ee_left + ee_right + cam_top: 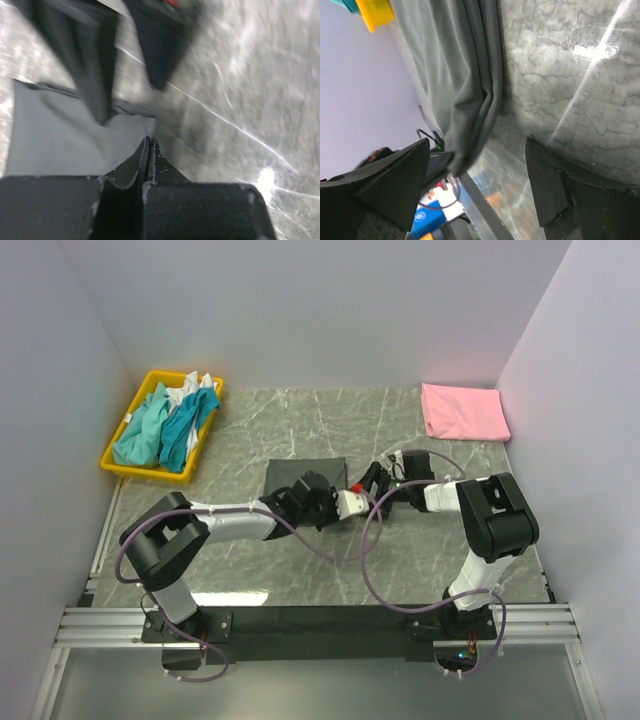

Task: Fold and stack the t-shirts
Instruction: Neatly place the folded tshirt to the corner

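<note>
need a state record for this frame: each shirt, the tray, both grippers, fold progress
dark grey t-shirt: middle of the table, partly folded, not stacked
pink t-shirt: folded flat, far right corner
yellow tray: far left, holds teal t-shirts and a white t-shirt, all crumpled
left gripper: shut on the dark grey t-shirt's edge
right gripper: open, holding nothing, at the same shirt's edge
progress: one shirt folded, one in work, the rest in the tray
</note>
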`<state>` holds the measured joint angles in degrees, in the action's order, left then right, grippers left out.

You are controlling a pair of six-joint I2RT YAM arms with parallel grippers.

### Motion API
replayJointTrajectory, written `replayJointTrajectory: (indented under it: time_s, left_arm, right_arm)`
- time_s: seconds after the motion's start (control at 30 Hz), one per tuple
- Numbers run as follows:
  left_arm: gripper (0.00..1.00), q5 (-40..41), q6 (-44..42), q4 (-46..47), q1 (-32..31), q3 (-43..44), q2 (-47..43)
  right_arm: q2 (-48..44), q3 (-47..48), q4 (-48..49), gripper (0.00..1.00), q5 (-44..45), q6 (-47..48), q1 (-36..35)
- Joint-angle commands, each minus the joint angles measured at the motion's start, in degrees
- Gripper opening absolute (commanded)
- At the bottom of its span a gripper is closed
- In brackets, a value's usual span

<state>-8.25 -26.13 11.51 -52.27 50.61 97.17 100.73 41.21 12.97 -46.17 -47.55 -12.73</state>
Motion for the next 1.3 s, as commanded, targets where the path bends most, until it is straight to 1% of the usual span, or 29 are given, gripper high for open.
replayJointTrajectory:
  time_s: [0.0,0.07,0.2,0.3,0.33,0.47,0.5,0.53,0.57,0.63,0.67,0.77,0.97,1.1,1.17,1.23,1.27]
  left_arm:
    - [0.01,-6.60,5.30,-0.52,2.78,3.53,-2.95]
    - [0.01,-8.09,5.91,-0.43,3.40,4.05,-3.12]
    - [0.01,-9.59,6.00,-0.52,4.02,4.76,-3.21]
    - [0.01,-10.64,6.27,-0.70,4.11,5.11,-3.03]
    - [0.01,-10.82,6.27,-0.44,4.11,5.03,-3.03]
    - [0.01,-10.91,6.53,-0.08,4.19,5.64,-2.86]
    - [0.01,-10.74,6.62,0.01,4.11,5.73,-2.77]
    - [0.01,-10.73,6.88,0.01,4.19,6.08,-2.68]
    - [0.01,-10.73,7.06,0.09,4.28,6.25,-2.51]
    - [0.01,-10.82,7.49,0.27,4.46,6.52,-2.33]
    - [0.01,-10.91,7.67,0.44,4.46,6.61,-2.16]
    - [0.01,-10.73,8.20,0.88,4.55,6.52,-1.81]
    - [0.01,-10.38,8.99,1.76,4.63,6.61,-1.10]
    - [0.01,-9.24,9.17,2.20,4.72,7.40,-0.40]
    - [0.01,-9.50,9.78,2.38,4.98,7.66,-0.05]
    - [0.01,-9.94,10.05,2.12,5.16,8.01,0.22]
    - [0.01,-10.29,10.22,2.12,5.07,8.10,0.30]
  right_arm:
    - [-0.88,-2.62,8.11,0.85,3.89,-6.49,-0.80]
    - [-0.88,-3.85,12.24,0.86,4.68,-10.97,-1.42]
    - [-1.59,-5.26,18.48,0.89,9.68,-17.83,-3.70]
    - [0.60,-4.56,22.18,0.89,12.15,-22.40,-5.28]
    - [1.31,-4.21,23.92,0.89,14.33,-23.63,-5.63]
    - [4.91,-0.62,23.16,0.89,18.92,-24.52,-7.74]
    - [6.05,-0.08,22.72,0.88,19.54,-25.04,-8.01]
    - [6.41,0.10,23.93,0.86,20.15,-26.27,-8.27]
    - [6.58,0.36,24.12,0.78,21.03,-26.80,-8.80]
    - [6.76,1.15,22.46,0.70,22.70,-26.81,-8.98]
    - [7.02,2.28,21.66,0.64,24.10,-26.63,-8.98]
    - [7.73,3.96,21.04,0.61,25.60,-26.72,-8.98]
    - [9.57,6.51,18.93,0.59,28.50,-24.96,-9.15]
    - [11.15,7.48,18.67,0.52,28.42,-24.08,-9.24]
    - [11.42,7.48,19.19,0.45,28.16,-23.91,-9.33]
    - [11.68,8.18,18.76,0.36,27.89,-22.42,-9.24]
    - [11.95,8.71,18.32,0.16,27.46,-21.28,-8.98]
